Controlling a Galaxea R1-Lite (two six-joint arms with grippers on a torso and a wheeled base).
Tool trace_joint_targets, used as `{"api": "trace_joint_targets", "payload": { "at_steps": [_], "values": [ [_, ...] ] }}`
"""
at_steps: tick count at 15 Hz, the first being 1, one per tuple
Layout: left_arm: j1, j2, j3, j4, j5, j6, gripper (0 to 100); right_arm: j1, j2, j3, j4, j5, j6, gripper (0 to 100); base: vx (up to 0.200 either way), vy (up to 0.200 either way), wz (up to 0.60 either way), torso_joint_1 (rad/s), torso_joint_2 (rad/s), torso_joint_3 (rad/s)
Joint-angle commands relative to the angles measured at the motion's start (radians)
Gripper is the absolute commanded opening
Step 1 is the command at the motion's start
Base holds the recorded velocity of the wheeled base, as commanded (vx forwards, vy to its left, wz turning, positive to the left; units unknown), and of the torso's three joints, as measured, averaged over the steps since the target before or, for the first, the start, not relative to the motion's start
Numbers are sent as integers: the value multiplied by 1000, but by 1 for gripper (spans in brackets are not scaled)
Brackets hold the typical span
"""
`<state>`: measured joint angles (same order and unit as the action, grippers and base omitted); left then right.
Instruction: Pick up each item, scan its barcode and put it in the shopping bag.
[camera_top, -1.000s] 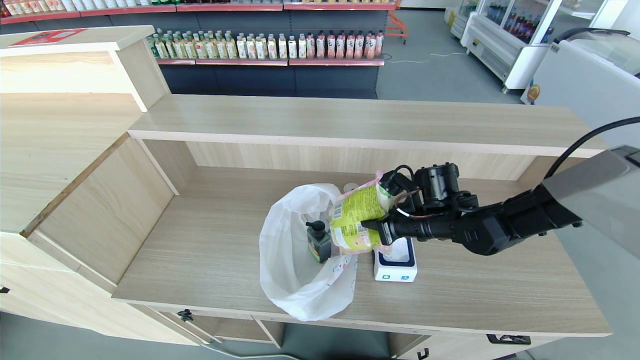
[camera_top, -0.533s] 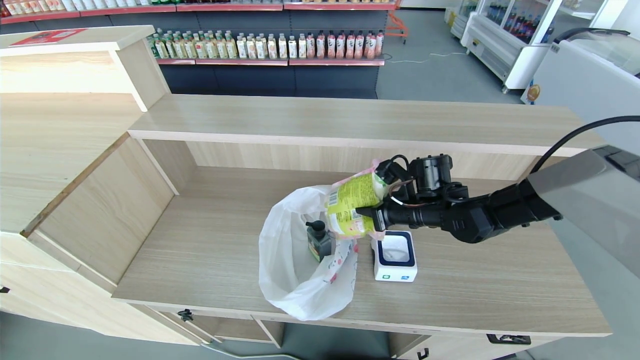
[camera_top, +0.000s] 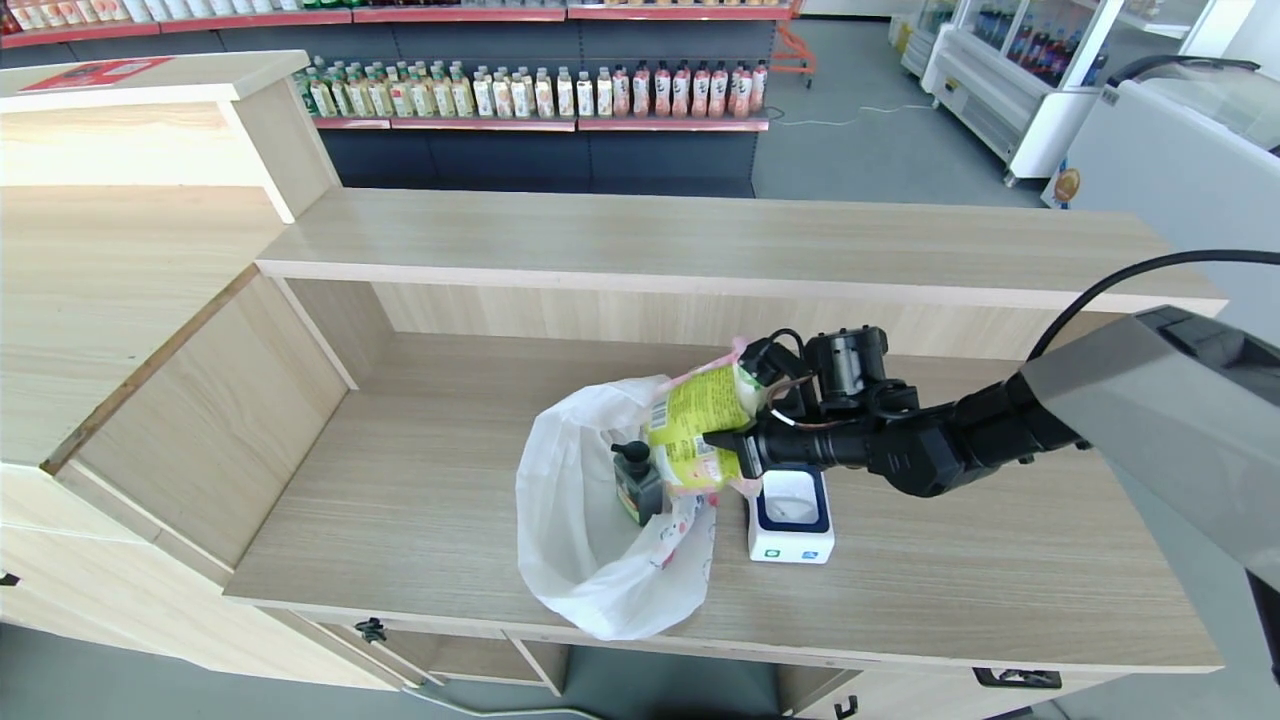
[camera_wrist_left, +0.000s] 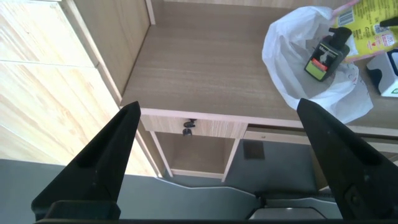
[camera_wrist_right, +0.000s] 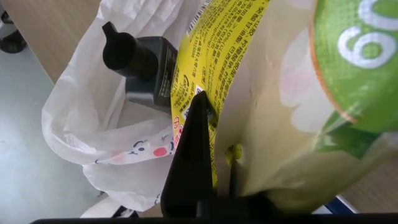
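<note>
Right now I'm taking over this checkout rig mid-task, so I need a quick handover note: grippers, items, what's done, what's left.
Left gripper: open, empty, out in front of the counter.
Right gripper: shut on the yellow-green snack pouch, held over the white shopping bag mouth.
Done: black pump bottle stands inside the bag.
The scanner sits beside the bag.
Left: release the pouch into the bag; its scan cannot be confirmed.

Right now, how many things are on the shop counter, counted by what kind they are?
shopping bag: 1
pump bottle, inside the bag: 1
snack packet, held by the right gripper at the bag's mouth: 1
scanner, beside the bag: 1
Total: 4
</note>
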<state>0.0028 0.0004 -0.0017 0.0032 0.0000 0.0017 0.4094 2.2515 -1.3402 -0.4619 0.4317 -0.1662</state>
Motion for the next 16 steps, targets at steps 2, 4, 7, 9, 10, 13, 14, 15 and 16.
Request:
{"api": "trace_joint_targets", "payload": {
  "at_steps": [2, 4, 7, 9, 10, 13, 14, 15, 16],
  "values": [
    [0, 0, 0, 0, 0, 0, 100, 2, -6, -8, -14, 47, 4, 0, 0, 0, 0, 0, 0, 0],
    [0, 0, 0, 0, 0, 0, 100, 2, -9, -36, -15, 50, 1, 0, 0, 0, 0, 0, 0, 0],
    [0, 0, 0, 0, 0, 0, 100, 0, -7, -19, -12, 48, -27, 0, 0, 0, 0, 0, 0, 0],
    [0, 0, 0, 0, 0, 0, 100, 0, 3, 27, -12, 50, -108, 0, 0, 0, 0, 0, 0, 0],
    [0, 0, 0, 0, 0, 0, 100, 0, 11, 50, -12, 50, -139, 0, 0, 0, 0, 0, 0, 0],
    [0, 0, 0, 0, 0, 0, 100, -1, 23, 87, -9, 47, -197, 0, 0, 0, 0, 0, 0, 0],
    [0, 0, 0, 0, 0, 0, 100, -4, 23, 88, -7, 45, -208, 0, 0, 0, 0, 0, 0, 0],
    [0, 0, 0, 0, 0, 0, 100, -6, 23, 88, -6, 42, -213, 0, 0, 0, 0, 0, 0, 0],
    [0, 0, 0, 0, 0, 0, 100, -7, 25, 84, -6, 39, -214, 0, 0, 0, 0, 0, 0, 0]
  ]
}}
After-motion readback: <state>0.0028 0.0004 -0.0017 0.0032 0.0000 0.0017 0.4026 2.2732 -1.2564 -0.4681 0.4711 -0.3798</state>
